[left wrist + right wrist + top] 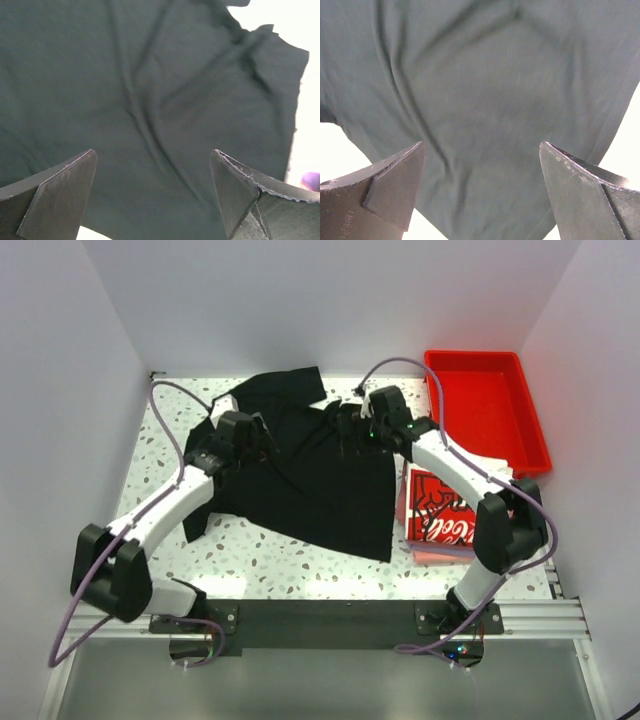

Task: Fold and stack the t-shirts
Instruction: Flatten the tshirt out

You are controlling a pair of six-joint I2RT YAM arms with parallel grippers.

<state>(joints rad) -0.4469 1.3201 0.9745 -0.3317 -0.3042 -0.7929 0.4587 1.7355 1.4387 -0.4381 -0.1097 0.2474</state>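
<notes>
1. Top external: a soft, wrinkled black t-shirt sprawls across the speckled table.
2. Above it, the left gripper and right gripper hover, jaws spread wide, holding nothing.
3. A rigid red tray sits far right.

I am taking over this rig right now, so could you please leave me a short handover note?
Left gripper: fingers open, holding nothing, above the black t-shirt.
Right gripper: fingers open, holding nothing, above the same shirt's upper right part.
Black t-shirt lies spread and wrinkled on the table, not folded.
Printed white t-shirt sits, apparently folded, right of it, near the red tray.
Remaining: fold the black t-shirt and stack it.
</notes>
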